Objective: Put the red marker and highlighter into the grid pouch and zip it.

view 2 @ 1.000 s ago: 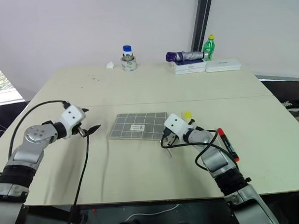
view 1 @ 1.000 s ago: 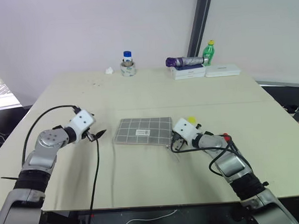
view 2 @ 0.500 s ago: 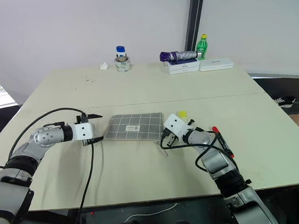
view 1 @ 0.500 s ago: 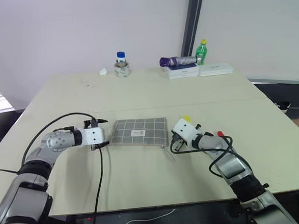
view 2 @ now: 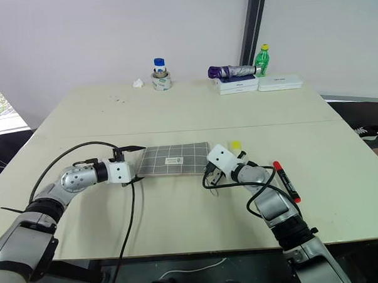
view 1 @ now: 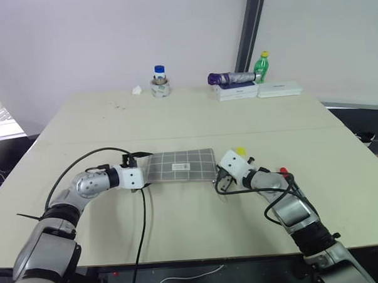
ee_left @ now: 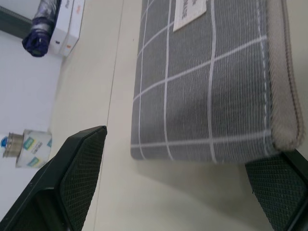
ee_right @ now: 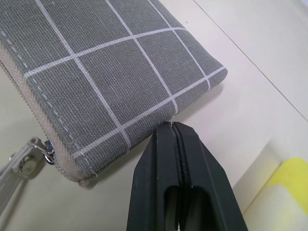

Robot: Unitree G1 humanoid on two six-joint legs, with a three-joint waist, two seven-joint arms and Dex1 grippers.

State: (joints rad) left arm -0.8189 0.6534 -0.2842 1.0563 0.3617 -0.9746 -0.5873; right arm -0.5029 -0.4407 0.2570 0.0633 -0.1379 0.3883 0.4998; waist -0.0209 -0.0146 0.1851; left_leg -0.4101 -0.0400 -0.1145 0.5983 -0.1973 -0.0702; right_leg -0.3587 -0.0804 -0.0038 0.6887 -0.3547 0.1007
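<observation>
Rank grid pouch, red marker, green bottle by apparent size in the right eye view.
1. grid pouch, largest by far.
2. red marker.
3. green bottle, slightly smaller, but it stands much farther from the camera, so that ranking is unsure.

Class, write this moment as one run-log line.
left gripper: open at pouch end | right gripper: shut at other end | marker: on table

The pouch (view 2: 175, 159) lies flat near the middle of the tabletop (view 2: 194, 116). The left gripper (view 2: 134, 161) sits at its left end, one of its fingers (ee_left: 79, 166) on each side of that corner. The right gripper (view 2: 207, 176) rests at the pouch's right end, tips touching the edge. The highlighter (view 2: 237, 144) lies just behind the right gripper, the marker (view 2: 286, 182) farther right. Along the far edge stand a jar (view 2: 161, 74), a folded umbrella (view 2: 232, 70) on boxes (view 2: 238, 84), and a bottle (view 2: 261, 60).
</observation>
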